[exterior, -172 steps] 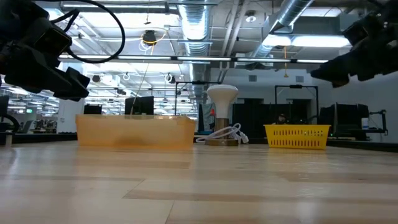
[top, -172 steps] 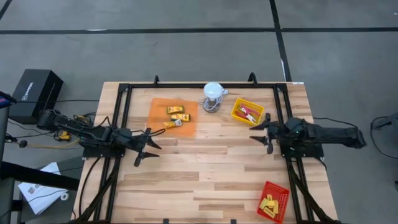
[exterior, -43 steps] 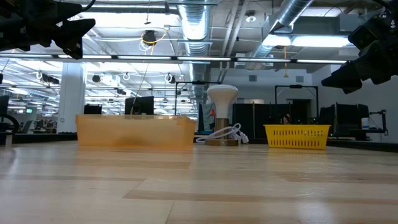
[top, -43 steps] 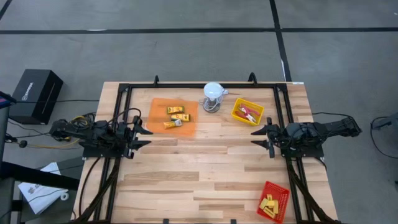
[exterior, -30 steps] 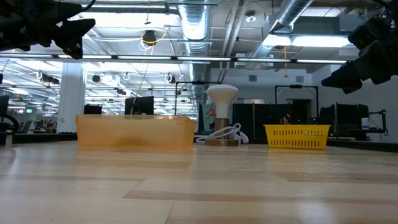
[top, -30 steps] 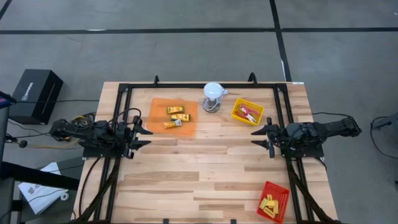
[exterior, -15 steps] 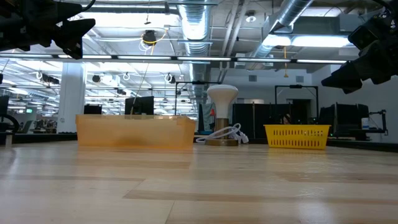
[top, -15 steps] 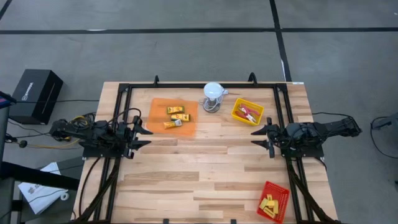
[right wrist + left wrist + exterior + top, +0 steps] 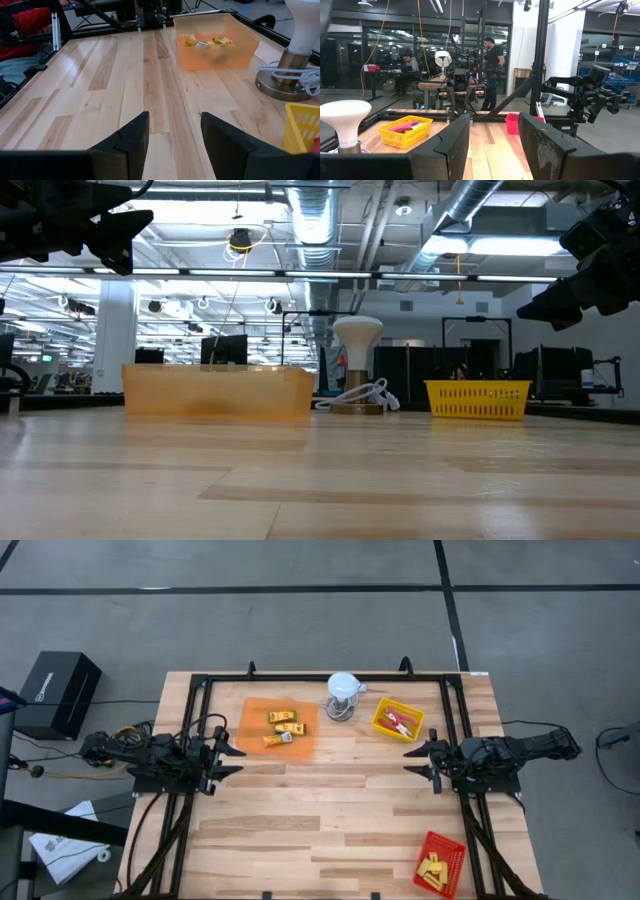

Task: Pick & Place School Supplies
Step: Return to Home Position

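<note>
High view, near edge first. A red mesh plastic basket point(image 9: 428, 843) sits at the near right corner of the light wooden slat table point(image 9: 320, 810), with small yellow blocks point(image 9: 434, 868) heaped inside it.

Mid-table. The left gripper point(image 9: 232, 759) hangs over the left side rail and the right gripper point(image 9: 412, 761) over the right rail, pointing at each other across the boards. The low view puts both well above the surface. Fingers on both are spread with nothing between them, and each wrist view shows an empty gap.

Far half. A translucent orange rectangular tray point(image 9: 255, 712) on the left holds three yellow rectangular packets point(image 9: 283, 717) with dark labels. A yellow mesh basket point(image 9: 381, 720) on the right holds red-handled scissor-like tools point(image 9: 402, 723). A white domed lamp point(image 9: 343, 687) on a metal base stands between the two at the far edge.

Key relation. The packets lie ahead of the left fingers and off toward the far side, so the left arm is plainly the nearer one. Two packets run long-axis side to side across the table, and the third lies tilted. The scissor-like tools lie near the right fingers, on their far side.

Judgement. Both arms look drawn back to rest. Nothing lies loose outside a container, so the sorting looks finished or close to it. Any further packet pick would fall to the left arm, closing across a packet's short side.
</note>
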